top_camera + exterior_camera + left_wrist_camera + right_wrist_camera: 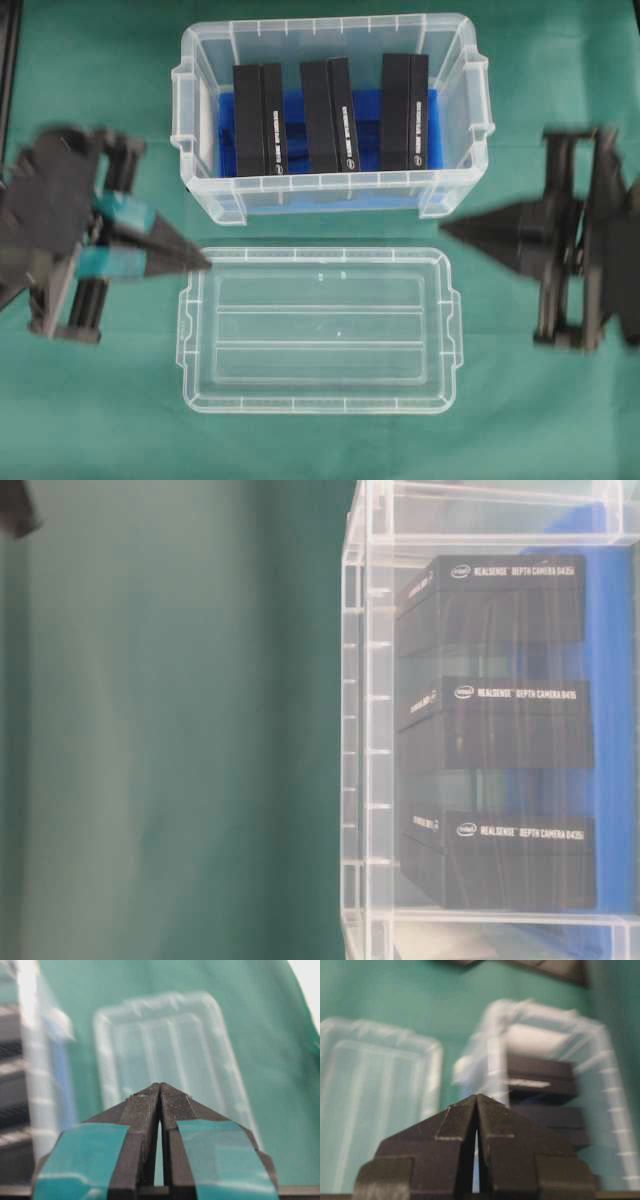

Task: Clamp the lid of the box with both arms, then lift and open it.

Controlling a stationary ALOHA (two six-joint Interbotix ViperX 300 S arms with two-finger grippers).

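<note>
Jaws pressed together on both our grippers, left (pixel 200 262) and right (pixel 447 229); we risk shoving the lid (pixel 320 330) sideways unless they spread.

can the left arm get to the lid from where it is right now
Probably yes. The left gripper is shut, its tip high above the lid, with only air between. The box stands behind the lid, off that path.

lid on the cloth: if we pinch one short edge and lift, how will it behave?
The lid looks like thin clear plastic, so probably light and likely to sag or twist from one end. Its ribbed centre may stiffen it somewhat. The smooth rim looks slippery for the pointed left hand. It lies flat on the cloth, so probably slides if pushed.
</note>
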